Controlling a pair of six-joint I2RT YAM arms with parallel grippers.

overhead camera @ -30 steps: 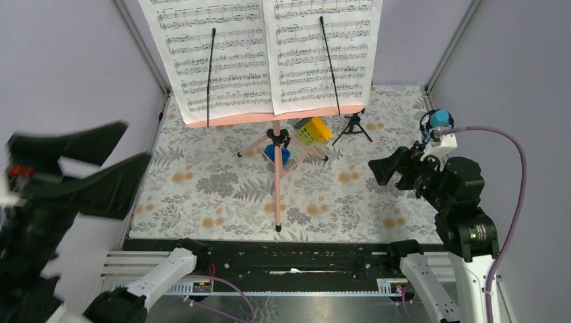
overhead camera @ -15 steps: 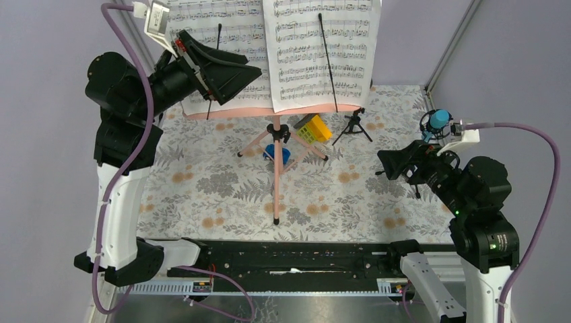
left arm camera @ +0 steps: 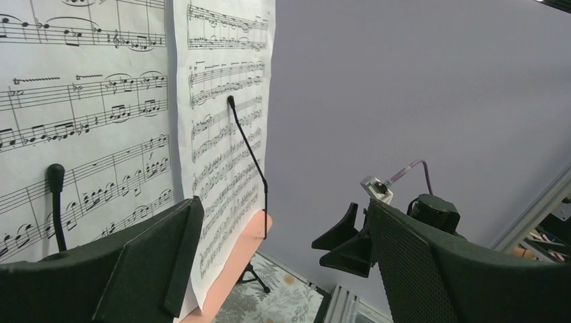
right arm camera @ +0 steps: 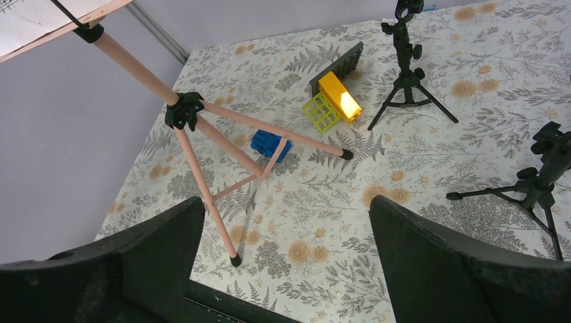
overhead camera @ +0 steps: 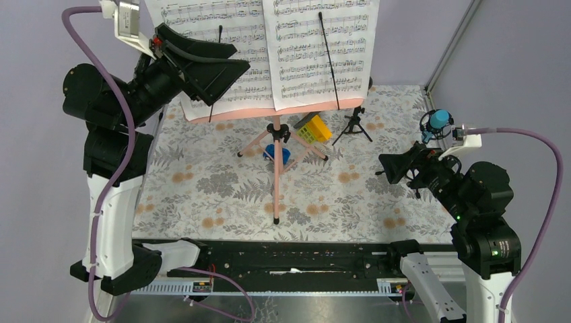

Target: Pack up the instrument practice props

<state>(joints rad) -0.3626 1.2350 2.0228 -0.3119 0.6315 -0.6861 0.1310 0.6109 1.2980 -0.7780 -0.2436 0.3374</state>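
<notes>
The pink music stand [overhead camera: 276,168] stands at the back middle on its tripod legs [right arm camera: 202,138]. Two white sheet-music pages [overhead camera: 316,50] rest on its ledge [left arm camera: 236,259] under thin black wire holders. My left gripper [overhead camera: 239,57] is raised in front of the left page [left arm camera: 81,134], open and empty [left arm camera: 283,229]. The black mic's tripod [overhead camera: 353,124] is right of the stand [right arm camera: 406,74]. At the far right the blue mic [overhead camera: 439,120] sits on its tripod [right arm camera: 539,182]. Just in front of it my right gripper [overhead camera: 390,168] hovers open over the mat [right arm camera: 286,222].
A small blue block [overhead camera: 277,153] lies between the stand's legs [right arm camera: 269,143]. A yellow-green block [overhead camera: 315,129] sits beside the black tripod [right arm camera: 333,101]. Grey walls close in the floral mat [overhead camera: 202,188] on three sides.
The left arm swung from the near left to the left page, then drew slightly left. The right arm rose a little and shifted slightly right.
</notes>
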